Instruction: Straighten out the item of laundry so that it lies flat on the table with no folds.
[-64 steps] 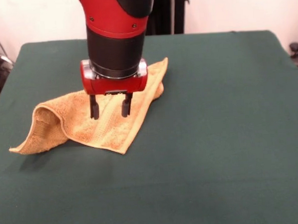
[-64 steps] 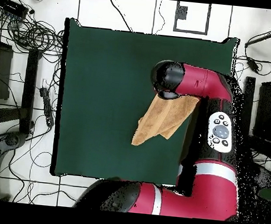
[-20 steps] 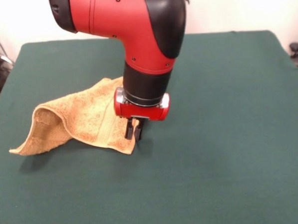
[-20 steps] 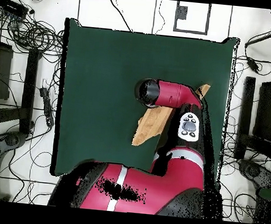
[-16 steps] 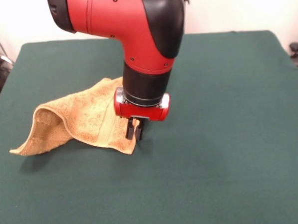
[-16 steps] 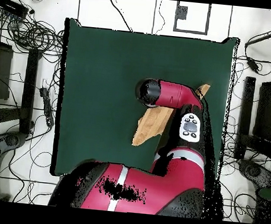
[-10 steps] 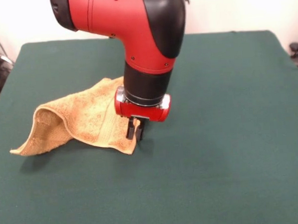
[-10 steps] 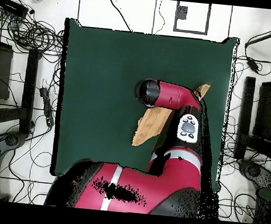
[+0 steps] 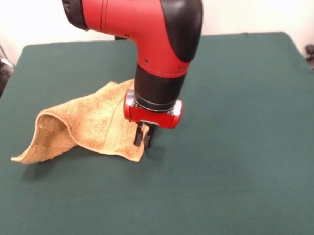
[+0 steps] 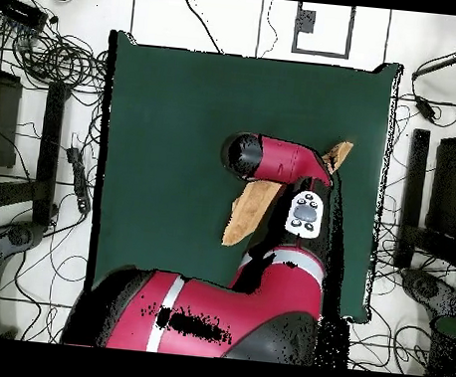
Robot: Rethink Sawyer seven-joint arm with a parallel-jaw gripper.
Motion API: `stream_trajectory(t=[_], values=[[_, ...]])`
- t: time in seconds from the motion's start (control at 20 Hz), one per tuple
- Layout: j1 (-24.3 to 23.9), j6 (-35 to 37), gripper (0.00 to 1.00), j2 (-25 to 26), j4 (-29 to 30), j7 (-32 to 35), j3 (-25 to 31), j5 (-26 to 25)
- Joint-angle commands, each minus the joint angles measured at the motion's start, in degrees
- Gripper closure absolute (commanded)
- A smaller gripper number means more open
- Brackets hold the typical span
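Observation:
The golden-tan towel (image 9: 89,123) lies crumpled on the left half of the dark green table (image 9: 237,145). Its left part is folded up into a raised hump, and one corner points toward the table's near side. My gripper (image 9: 142,136) stands upright at the towel's right edge, just above that near corner. Its fingers are close together and pinch the towel's edge. In the overhead view the red arm (image 10: 280,162) covers the gripper. Only a strip of the towel (image 10: 248,210) and one far corner show beside the arm.
The table's left edge (image 9: 3,99) is close to the towel's folded end. Cables and stands (image 10: 45,49) lie on the floor around the table. The arm's elbow and body (image 10: 220,316) hang over the table's robot side.
The gripper was open over the towel's middle. It has moved to the near right edge and shut there. In the last second the arm shifted slightly right. The towel has hardly moved.

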Motion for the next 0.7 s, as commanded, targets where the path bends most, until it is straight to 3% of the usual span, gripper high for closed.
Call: stream_trajectory(t=[0.05,0.7], values=[[6.7,1.1,1.0,8.7,1.2,18.6,6.7,7.4],[8.9,8.0,1.0,7.1,0.7,19.1,3.9,13.8]])
